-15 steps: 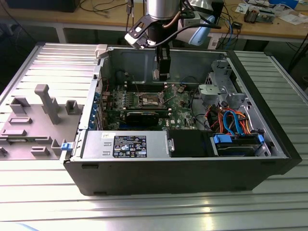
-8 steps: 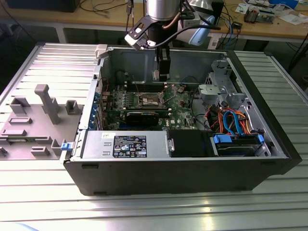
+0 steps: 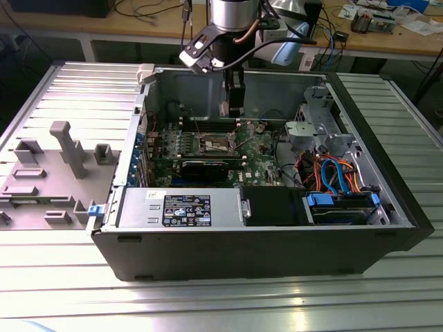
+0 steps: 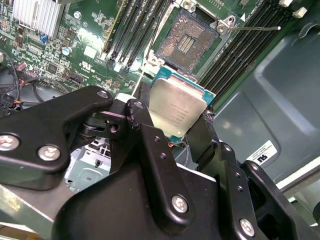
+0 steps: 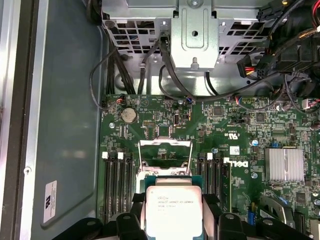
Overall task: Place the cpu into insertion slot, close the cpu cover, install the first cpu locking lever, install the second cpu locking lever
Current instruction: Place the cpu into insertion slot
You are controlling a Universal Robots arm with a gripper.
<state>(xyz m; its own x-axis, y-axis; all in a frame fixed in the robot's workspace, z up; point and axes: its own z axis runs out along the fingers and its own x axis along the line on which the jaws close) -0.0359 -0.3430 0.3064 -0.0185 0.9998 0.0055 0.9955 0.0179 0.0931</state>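
In the exterior view, the arm comes down in the upper middle of the frame into an open computer case [image 3: 242,252]. The gripper [image 3: 234,109] hangs above the green motherboard [image 3: 266,162]. The insertion slot [image 3: 216,144] sits just below it and slightly toward the exterior view's left, near the frame's centre. At this range the chip itself cannot be made out.

In the second wrist view, the gripper [image 4: 172,117] is closed on the cpu [image 4: 177,107]. Its black fingers [image 4: 145,135] press two opposite edges, and the dull silver top faces the camera. The insertion slot [image 4: 186,42] lies just beyond the chip, apart from it, with its pin grid bare. A thin metal rod [image 4: 255,28], probably one locking lever, juts free from a corner of the slot and is not latched.

In the first wrist view, the cpu [image 5: 172,207] sits clamped between the fingers [image 5: 131,220]. The cpu cover [image 5: 165,143] stands raised just past it, with green board showing through its cut-out.

Judged from these views, none of the four steps is finished. The chip is held over the board close to the slot but is not seated. The cover is open, and the one rod taken for a lever is unlatched. Seating the chip, closing the cover and fastening both levers all lie ahead.
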